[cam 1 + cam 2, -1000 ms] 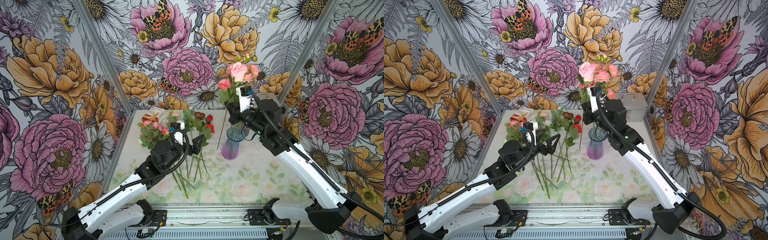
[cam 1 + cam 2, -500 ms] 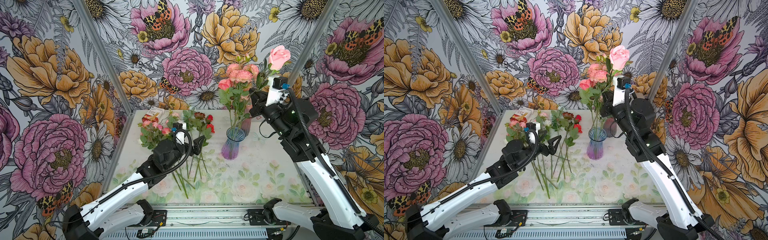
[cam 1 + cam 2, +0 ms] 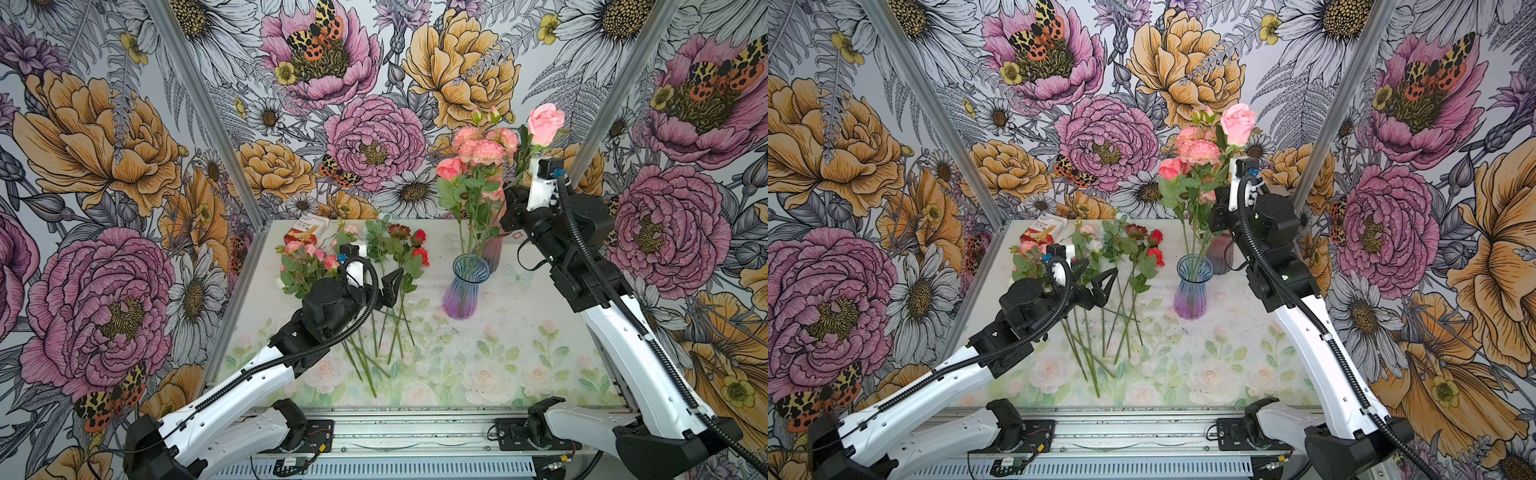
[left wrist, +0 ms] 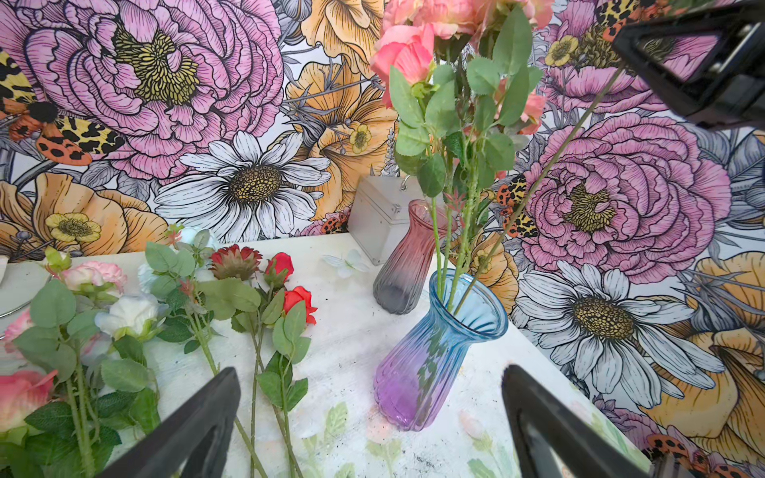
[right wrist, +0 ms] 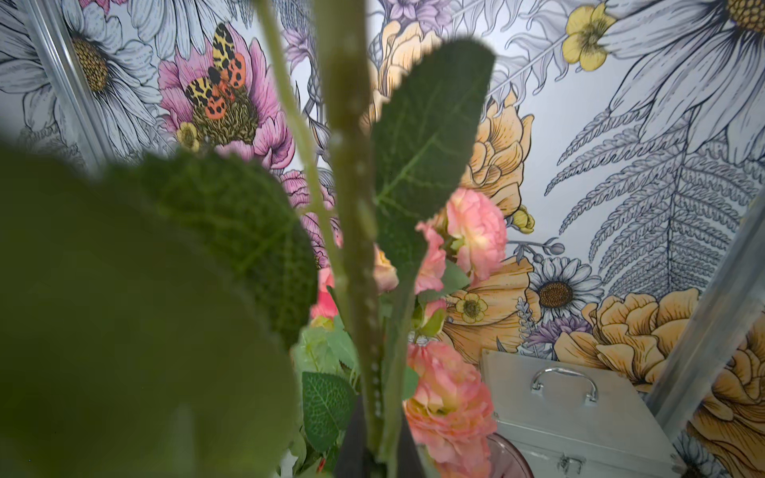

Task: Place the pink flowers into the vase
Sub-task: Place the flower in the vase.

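A second ago the right gripper [image 3: 513,195] sat right over the vase [image 3: 461,291], its rose [image 3: 545,118] buried among the pink flowers [image 3: 478,145] already standing there. Now it's swung out to the right and higher, and the rose rides clear above the bunch, close to where it was half a second back. The gripper is clamped tight on the rose's stem, bloom up, and in the left wrist view the thin stem slants down into the vase mouth. The left gripper [image 3: 1094,277] hasn't budged: spread fully wide, grasping nothing. It hovers over the stems lying on the table [image 3: 519,332], between a pink bunch [image 3: 307,253] and the red blooms [image 3: 419,249].
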